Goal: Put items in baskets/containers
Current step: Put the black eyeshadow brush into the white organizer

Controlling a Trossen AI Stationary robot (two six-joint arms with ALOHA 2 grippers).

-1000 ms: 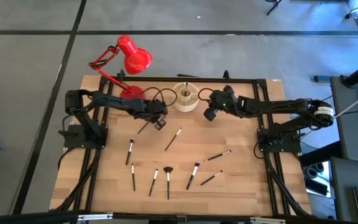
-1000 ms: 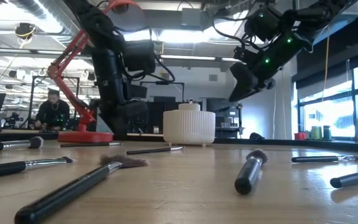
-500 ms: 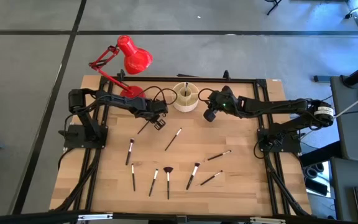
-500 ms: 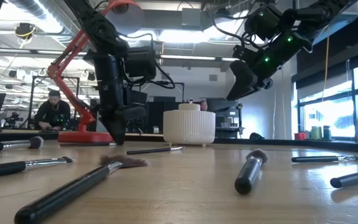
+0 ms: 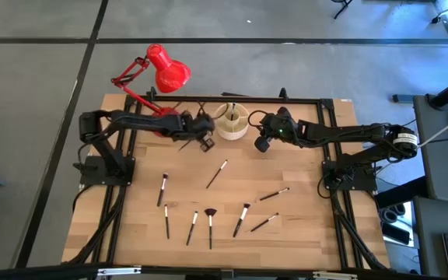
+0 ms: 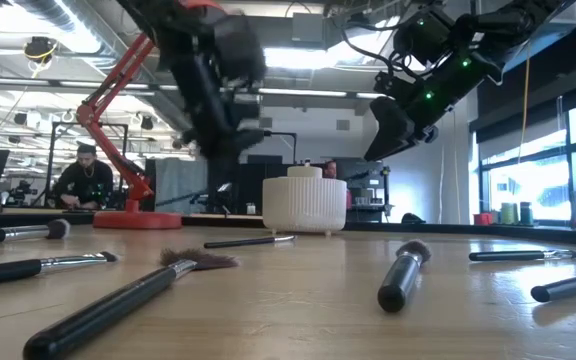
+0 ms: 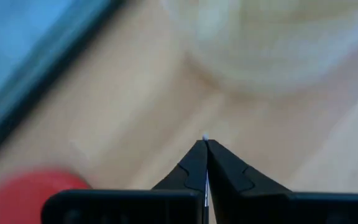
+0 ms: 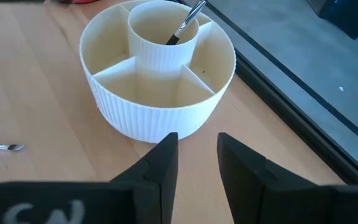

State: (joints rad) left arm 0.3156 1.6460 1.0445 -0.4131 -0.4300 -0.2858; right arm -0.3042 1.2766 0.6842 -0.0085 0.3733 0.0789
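Note:
The cream round organiser [image 5: 232, 121] stands near the table's far edge, and one brush [image 8: 185, 22] leans in its centre cup. Several dark brushes lie flat on the wood, among them a fanned one [image 5: 210, 223]. My left gripper [image 5: 206, 143] hovers just left of the organiser, shut on a thin brush [image 5: 185, 145]; it is raised and blurred in the low view [image 6: 218, 120]. My right gripper [image 5: 261, 144] hangs open above the table to the right of the organiser [image 8: 160, 68], touching nothing. My left gripper pinches a thin brush between its two shut fingers; only a pale sliver [image 7: 205, 137] shows at the fingertips. In the high view the handle [image 5: 183, 145] sticks out toward the table's left. It is lifted clear of the wood. Which end is held cannot be told.
A red desk lamp [image 5: 166, 71] stands with its base [image 5: 160, 118] at the far left, close behind my left arm. Brushes lie scattered over the middle and near part of the table [image 5: 242, 219]. A black frame [image 5: 302, 99] runs along the far edge. A person [image 6: 83, 180] sits beyond.
My left gripper dipped to the table beside a brush lying left of the organiser, then rose and moved toward the far edge and the organiser. That brush left the wood and now hangs in the gripper.

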